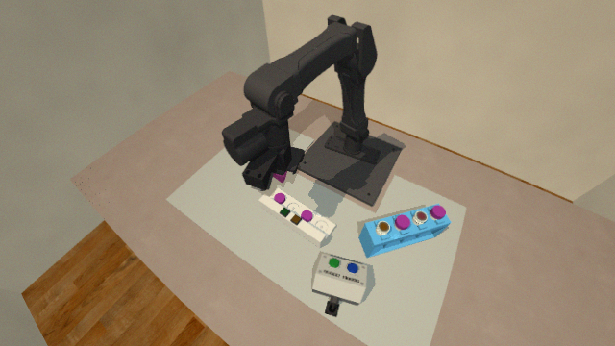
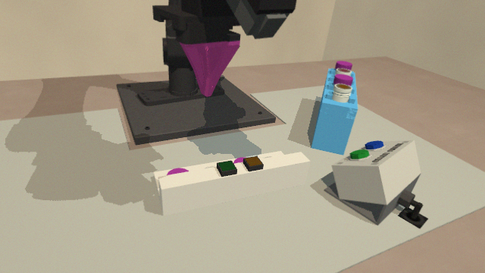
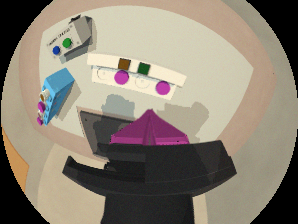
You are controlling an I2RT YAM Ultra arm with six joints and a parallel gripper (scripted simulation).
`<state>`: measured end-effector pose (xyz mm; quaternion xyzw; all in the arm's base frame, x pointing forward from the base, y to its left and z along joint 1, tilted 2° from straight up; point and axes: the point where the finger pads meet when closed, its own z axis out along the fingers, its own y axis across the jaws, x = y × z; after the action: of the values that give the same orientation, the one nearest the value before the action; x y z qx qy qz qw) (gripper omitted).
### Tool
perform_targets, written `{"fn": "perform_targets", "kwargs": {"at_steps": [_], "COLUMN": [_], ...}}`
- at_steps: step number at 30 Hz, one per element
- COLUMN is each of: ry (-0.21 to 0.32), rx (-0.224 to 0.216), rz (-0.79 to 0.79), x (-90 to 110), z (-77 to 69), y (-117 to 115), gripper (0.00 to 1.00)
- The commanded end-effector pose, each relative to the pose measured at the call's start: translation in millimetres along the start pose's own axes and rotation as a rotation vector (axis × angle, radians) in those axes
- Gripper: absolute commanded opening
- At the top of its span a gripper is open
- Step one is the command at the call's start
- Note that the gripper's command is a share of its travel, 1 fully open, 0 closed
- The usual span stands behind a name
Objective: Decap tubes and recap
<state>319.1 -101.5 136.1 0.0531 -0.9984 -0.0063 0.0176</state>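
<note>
Exterior view: my gripper (image 2: 208,92) hangs with its magenta jaws pinched together on nothing, tips meeting in a point. Below and just ahead of the jaws, two magenta caps (image 1: 280,197) (image 1: 307,215) lie in the white cap tray (image 1: 314,234). Further off, the blue decapping station (image 1: 405,238) holds two open tubes (image 1: 383,227) (image 1: 421,217).

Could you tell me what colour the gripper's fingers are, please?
Magenta; the fingers show best in the exterior view, closed together into a point.

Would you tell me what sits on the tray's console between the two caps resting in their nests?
In the top view, the green lamp and amber lamp, both unlit, sit between the two caps.
</note>
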Motion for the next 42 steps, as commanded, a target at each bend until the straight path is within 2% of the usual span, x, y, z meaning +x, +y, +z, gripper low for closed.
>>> {"fn": "perform_targets", "kwargs": {"at_steps": [1,15,17,32,34,36,42], "ry": [-0.014,-0.016,-0.016,-0.018,-0.018,-0.018,-0.018], "rx": [0.005,0.002,0.002,-0.001,-0.001,-0.002,-0.002], "rz": [-0.21,-0.214,-0.214,-0.214,-0.214,-0.214,-0.214], "x": [-7,-64,-64,-125,-125,-131,-131], "z": [-1.6,18.7,18.7,39.8,39.8,41.6,41.6], "y": [10,110,110,217,217,227,227], "gripper": [0.0,0.0,0.0,0.0,0.0,0.0,0.0]}}
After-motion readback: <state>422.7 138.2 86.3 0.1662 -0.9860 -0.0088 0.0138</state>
